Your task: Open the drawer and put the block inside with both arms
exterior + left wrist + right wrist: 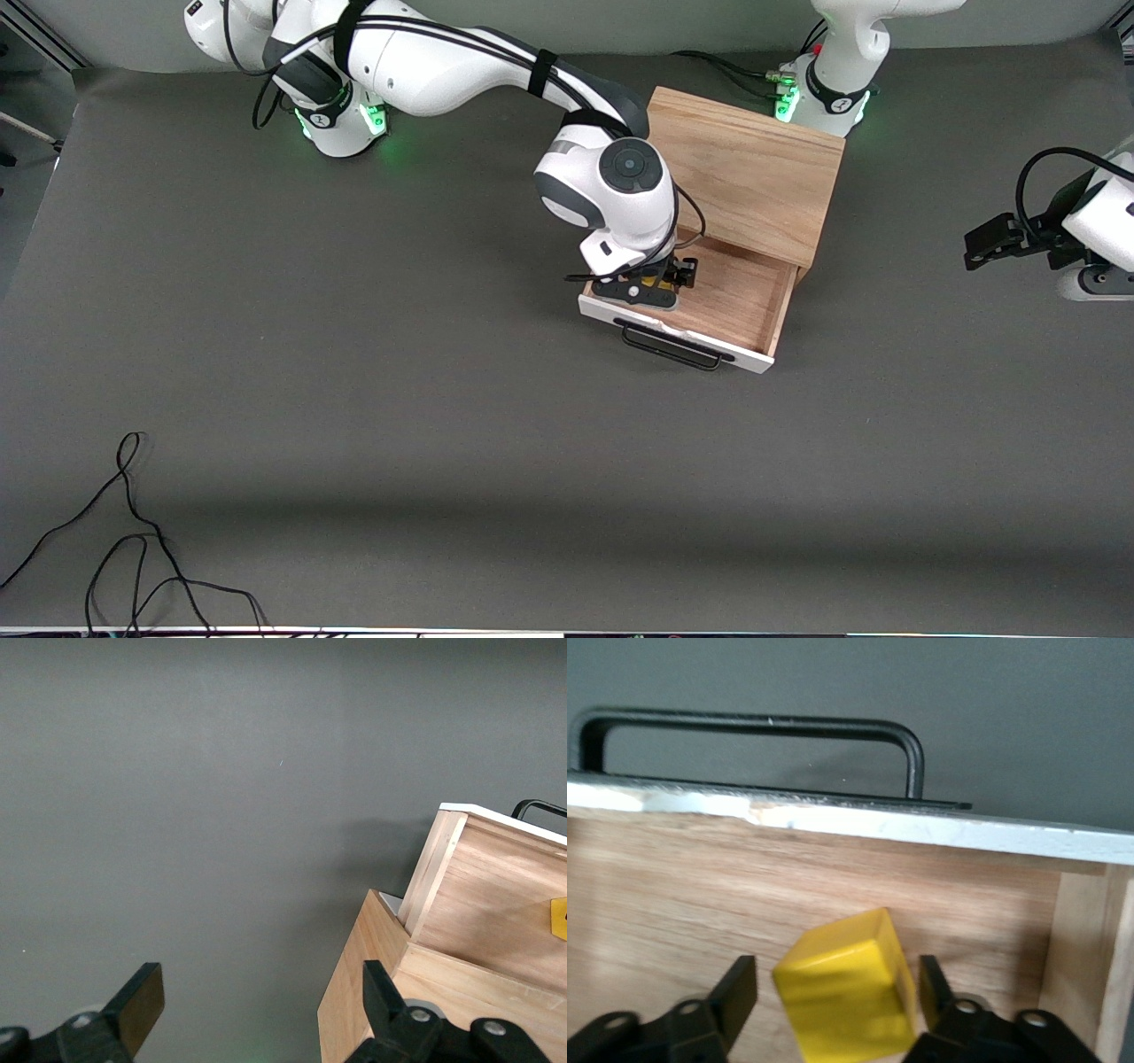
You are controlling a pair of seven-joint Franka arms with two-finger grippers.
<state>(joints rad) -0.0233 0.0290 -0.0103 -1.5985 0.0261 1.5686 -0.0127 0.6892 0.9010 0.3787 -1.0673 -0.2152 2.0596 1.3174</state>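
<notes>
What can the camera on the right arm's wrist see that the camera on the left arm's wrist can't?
Only the right wrist view shows the right gripper, its fingers open on either side of the block inside the drawer, and the whole black handle.

Only the left wrist view shows the left gripper, open over bare table, and the outside of the wooden box.

Both show the drawer pulled open, the yellow block in it, and the grey table.
</notes>
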